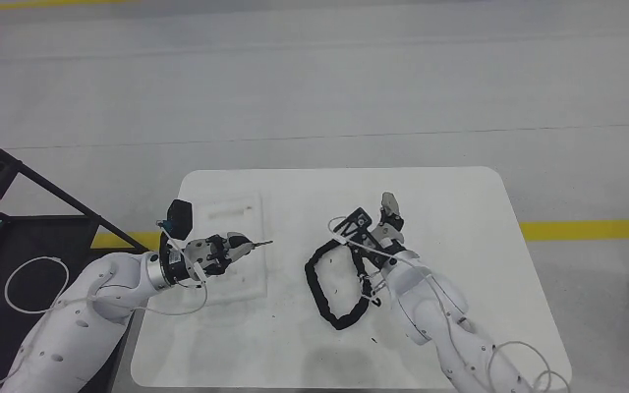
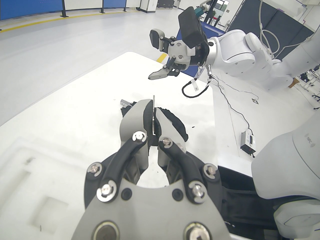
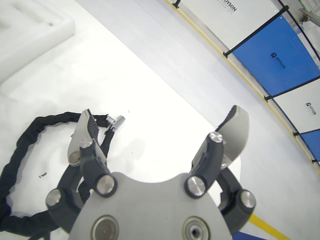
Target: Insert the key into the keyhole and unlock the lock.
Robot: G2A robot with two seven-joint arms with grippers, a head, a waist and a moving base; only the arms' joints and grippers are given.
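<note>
- Between the pressed-together fingers of the left gripper (image 2: 153,108) sits the key (image 2: 154,101), pinched by its head. In the top view its thin blade points toward 3 o'clock.
- It looks small, light, stiff and smooth. I judge it could swivel in the pads if pushed off-axis, so the flat head is the right hold.
- At 3 o'clock from the key, the right gripper (image 3: 160,116) hangs with its fingers wide apart.
- Just beside one of its fingers the chrome lock barrel (image 3: 117,123) lies on the table (image 1: 472,196). The black-sleeved chain (image 1: 329,295) loops away toward 7 o'clock.
- The chain looks floppy and the barrel rounded and slick. It would likely slide under the key's push, so grasp the barrel itself. Which way the keyhole faces I cannot tell.
- A white foam tray (image 1: 231,211) lies beneath the left gripper.
</note>
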